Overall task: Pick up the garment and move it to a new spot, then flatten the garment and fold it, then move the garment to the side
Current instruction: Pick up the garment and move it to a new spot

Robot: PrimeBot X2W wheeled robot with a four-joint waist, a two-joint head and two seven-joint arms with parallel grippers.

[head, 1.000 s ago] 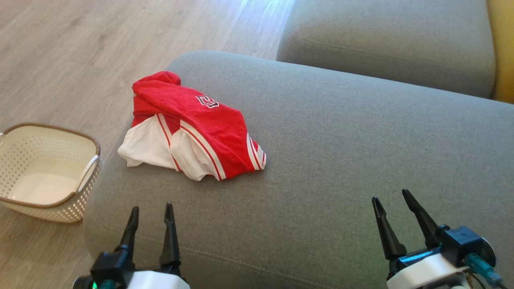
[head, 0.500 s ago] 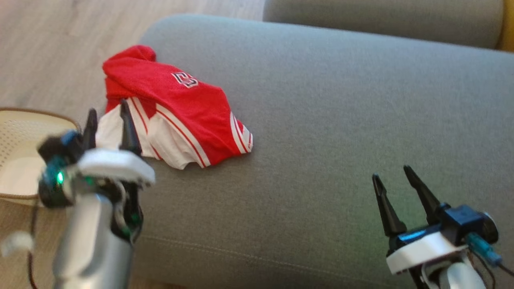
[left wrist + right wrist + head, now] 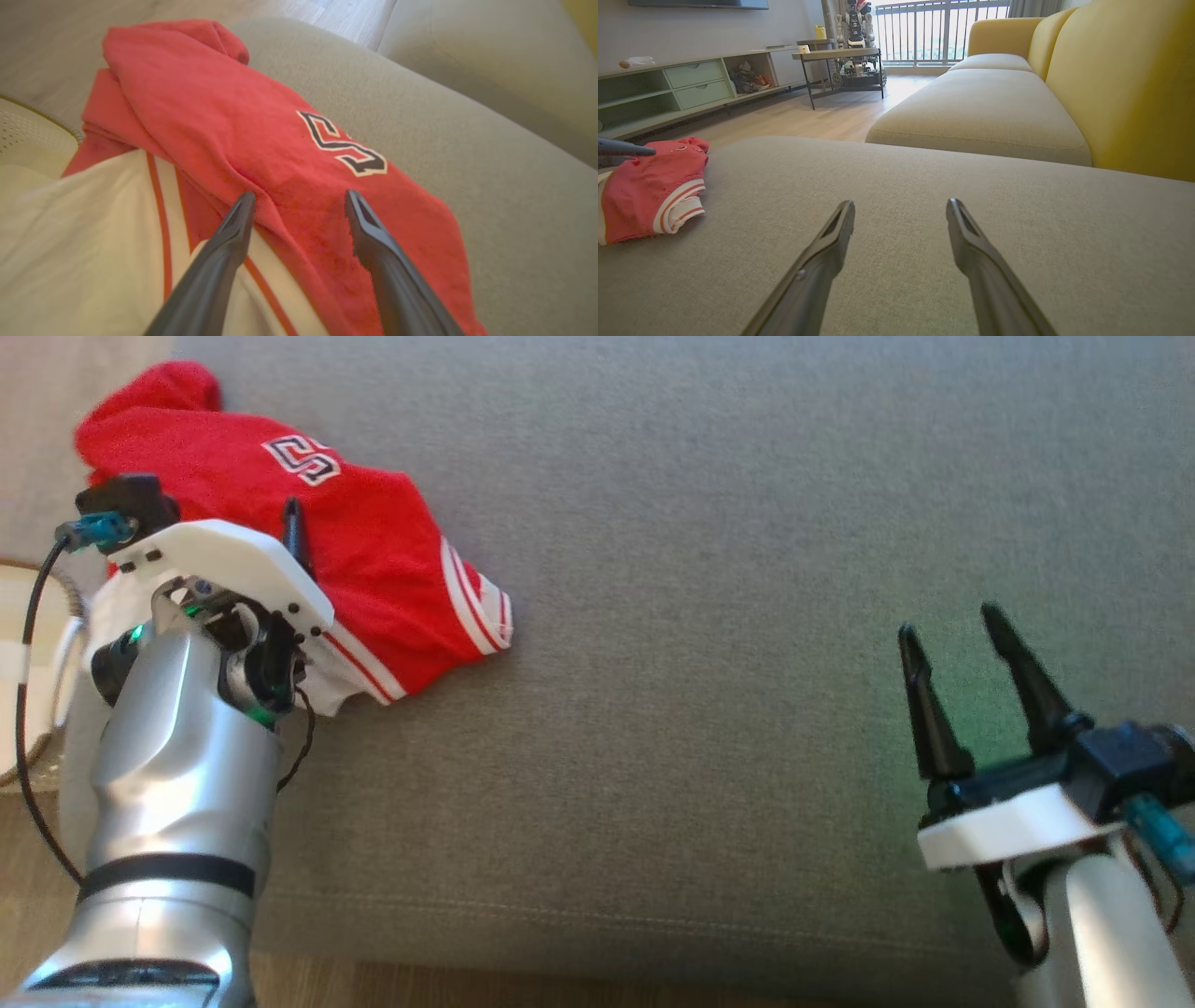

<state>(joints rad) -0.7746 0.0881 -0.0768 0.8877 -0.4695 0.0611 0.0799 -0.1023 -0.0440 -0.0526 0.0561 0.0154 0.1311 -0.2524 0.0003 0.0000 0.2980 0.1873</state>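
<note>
The garment is a red jersey with white panels and stripes, lying crumpled at the left end of the grey sofa cushion. My left gripper hovers open just over its red top fold, fingertips straddling a ridge of cloth beside the printed emblem, with nothing clamped. In the head view one of its fingers rises past the white wrist plate; the other is hidden. My right gripper stands open over bare cushion far to the right, also seen as right gripper, with the garment at the left.
A cream perforated basket sits on the floor right beside the garment's left side. A second cushion and the yellow sofa back lie beyond. Wooden floor runs along the cushion's near edge.
The head camera has tilted down and closer. My left arm has lowered and reached forward until its open fingers are over the garment. The right gripper has hardly moved.
</note>
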